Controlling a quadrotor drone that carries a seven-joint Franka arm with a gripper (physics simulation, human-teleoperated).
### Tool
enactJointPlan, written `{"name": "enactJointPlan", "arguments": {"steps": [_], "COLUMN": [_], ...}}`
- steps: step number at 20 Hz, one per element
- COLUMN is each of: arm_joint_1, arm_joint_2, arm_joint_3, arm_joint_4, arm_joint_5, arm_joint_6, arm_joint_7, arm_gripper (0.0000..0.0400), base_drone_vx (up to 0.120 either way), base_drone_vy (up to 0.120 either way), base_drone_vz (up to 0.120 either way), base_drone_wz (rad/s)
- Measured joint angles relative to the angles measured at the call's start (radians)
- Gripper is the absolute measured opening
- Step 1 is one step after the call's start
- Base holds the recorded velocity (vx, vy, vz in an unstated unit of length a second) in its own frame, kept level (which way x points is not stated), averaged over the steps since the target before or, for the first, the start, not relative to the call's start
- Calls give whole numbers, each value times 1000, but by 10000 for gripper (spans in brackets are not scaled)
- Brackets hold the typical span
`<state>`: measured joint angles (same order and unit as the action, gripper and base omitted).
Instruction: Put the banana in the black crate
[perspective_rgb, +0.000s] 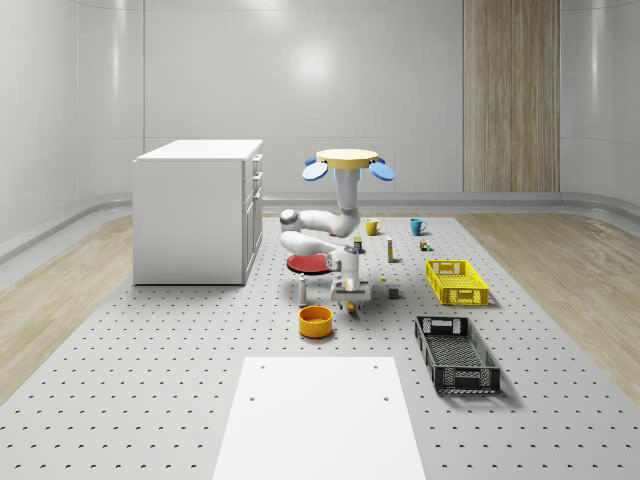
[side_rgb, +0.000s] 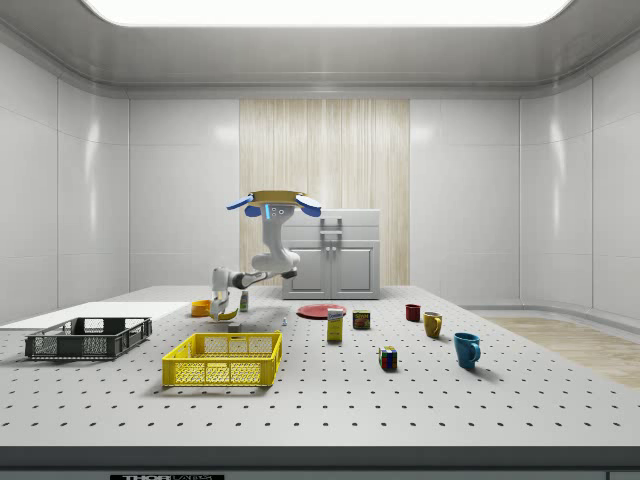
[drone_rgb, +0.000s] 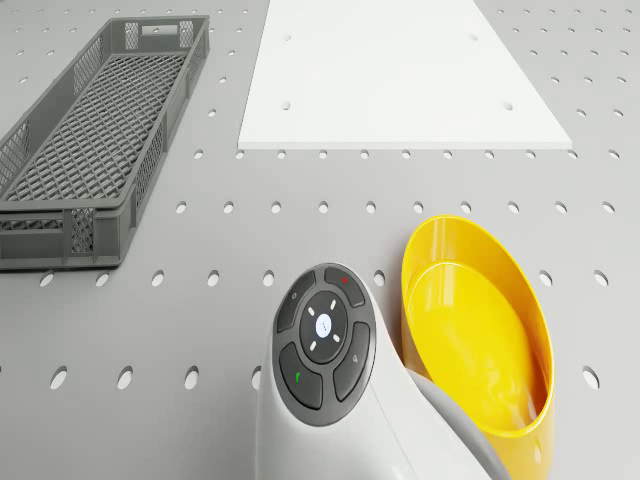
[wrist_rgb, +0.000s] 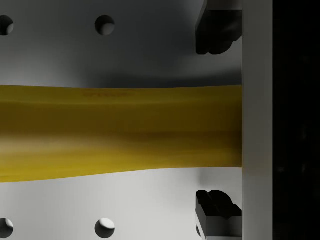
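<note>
The banana (wrist_rgb: 120, 132) lies on the perforated table, running straight across the wrist view. My gripper (wrist_rgb: 217, 120) is open and straddles it, one dark fingertip (wrist_rgb: 216, 31) on each side with a gap to the peel. In the whole-scene view the gripper (perspective_rgb: 350, 297) points down at the banana (perspective_rgb: 351, 307), just right of the orange bowl. The black crate (perspective_rgb: 457, 352) stands empty farther forward and to the right, also seen as the black crate (drone_rgb: 95, 140) in the drone view. The drone (perspective_rgb: 349, 160) hovers above the table, behind the gripper.
An orange bowl (perspective_rgb: 315, 321) sits close to the gripper. A yellow crate (perspective_rgb: 456, 281), a red plate (perspective_rgb: 308, 262), mugs (perspective_rgb: 417, 226) and small boxes (perspective_rgb: 390, 250) stand around. A white cabinet (perspective_rgb: 197, 210) is at the left, a white board (perspective_rgb: 320, 415) in front.
</note>
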<state>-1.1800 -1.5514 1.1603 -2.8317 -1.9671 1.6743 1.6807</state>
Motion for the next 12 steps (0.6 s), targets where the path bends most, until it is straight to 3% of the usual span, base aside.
{"name": "enactJointPlan", "arguments": {"steps": [1, 4, 6, 8, 12], "arm_joint_1": [1, 2, 3, 4, 7], "arm_joint_2": [1, 5, 7, 9, 15], "arm_joint_3": [-2, -5, -7, -8, -9], "arm_joint_4": [0, 1, 1, 1, 1], "arm_joint_5": [-2, -6, -8, -10, -16], "arm_joint_6": [0, -3, -4, -6, -13], "arm_joint_7": [-1, -2, -3, -4, -19], "arm_gripper": [380, 259, 216, 192, 190], "base_drone_vx": [0, 0, 0, 0, 0], "base_drone_vy": [0, 0, 0, 0, 0], "base_drone_vz": [0, 0, 0, 0, 0], "base_drone_wz": [0, 0, 0, 0, 0]}}
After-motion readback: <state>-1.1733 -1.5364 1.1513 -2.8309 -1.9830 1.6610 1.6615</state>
